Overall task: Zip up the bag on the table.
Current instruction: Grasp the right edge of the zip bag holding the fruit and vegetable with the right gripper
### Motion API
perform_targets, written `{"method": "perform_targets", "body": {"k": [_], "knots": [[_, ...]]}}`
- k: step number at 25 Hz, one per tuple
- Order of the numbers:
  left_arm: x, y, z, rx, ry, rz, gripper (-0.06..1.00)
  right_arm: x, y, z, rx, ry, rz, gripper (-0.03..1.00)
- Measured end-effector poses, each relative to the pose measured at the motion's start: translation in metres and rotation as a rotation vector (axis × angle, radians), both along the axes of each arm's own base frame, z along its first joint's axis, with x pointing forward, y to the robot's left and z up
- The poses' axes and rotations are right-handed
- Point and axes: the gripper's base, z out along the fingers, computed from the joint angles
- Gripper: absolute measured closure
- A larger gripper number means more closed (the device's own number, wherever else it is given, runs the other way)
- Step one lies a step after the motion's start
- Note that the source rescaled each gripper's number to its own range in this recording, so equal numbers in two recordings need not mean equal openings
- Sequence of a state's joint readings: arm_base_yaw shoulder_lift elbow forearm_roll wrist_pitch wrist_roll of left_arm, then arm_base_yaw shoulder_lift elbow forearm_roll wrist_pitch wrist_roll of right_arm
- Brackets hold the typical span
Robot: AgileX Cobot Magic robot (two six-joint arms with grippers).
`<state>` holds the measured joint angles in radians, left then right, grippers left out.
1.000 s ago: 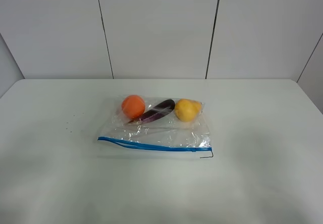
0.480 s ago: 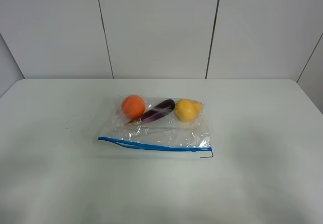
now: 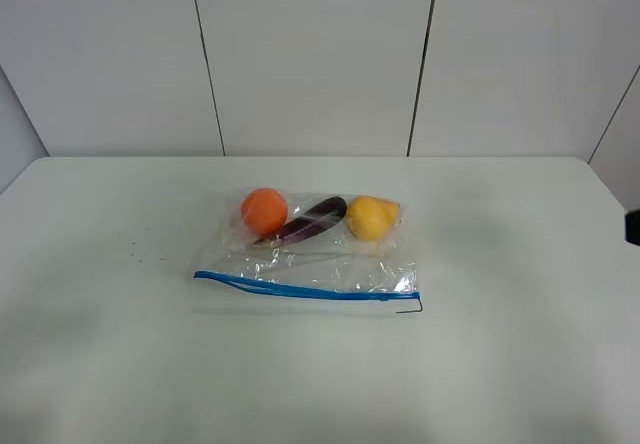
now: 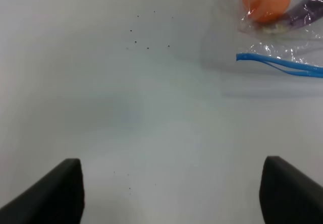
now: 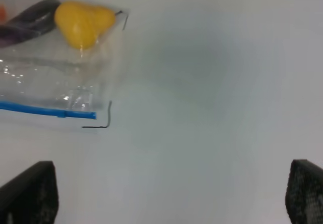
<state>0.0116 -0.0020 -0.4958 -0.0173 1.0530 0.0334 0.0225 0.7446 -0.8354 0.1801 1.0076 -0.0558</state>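
The clear bag [image 3: 320, 254] lies flat in the middle of the white table [image 3: 120, 344]. Its blue zipper strip [image 3: 300, 290] runs along the near edge. Inside are an orange fruit [image 3: 264, 211], a purple eggplant [image 3: 312, 219] and a yellow fruit [image 3: 370, 217]. In the left wrist view the zipper strip [image 4: 282, 65] shows two parted blue lines at its left end. My left gripper [image 4: 171, 193] is open and empty, well short of the bag's left end. My right gripper [image 5: 171, 193] is open and empty, off the bag's right end [image 5: 75, 114].
A thin black corner mark [image 3: 412, 309] sits at the bag's near right corner, and it also shows in the right wrist view [image 5: 101, 120]. Small dark specks [image 4: 146, 37] dot the table left of the bag. A dark arm part [image 3: 633, 226] shows at the right edge.
A dark part of the right arm has come into the exterior view at its right edge. The bag has not moved.
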Motion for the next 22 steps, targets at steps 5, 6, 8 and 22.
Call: {"method": "perform_targets", "body": {"k": [5,6,8,22], "knots": [[0.000,0.000,0.000,0.000,0.000,0.000,-0.06,0.067,0.007,-0.012,0.062,0.176,0.017,-0.03],[0.000,0.000,0.000,0.000,0.000,0.000,-0.06,0.081,0.009,-0.019,0.072,0.217,0.029,-0.03],[0.000,0.000,0.000,0.000,0.000,0.000,-0.06,0.104,0.012,-0.034,0.091,0.283,0.058,-0.03],[0.000,0.000,0.000,0.000,0.000,0.000,-0.06,0.191,0.045,-0.164,0.349,0.485,0.365,-0.03]]}}
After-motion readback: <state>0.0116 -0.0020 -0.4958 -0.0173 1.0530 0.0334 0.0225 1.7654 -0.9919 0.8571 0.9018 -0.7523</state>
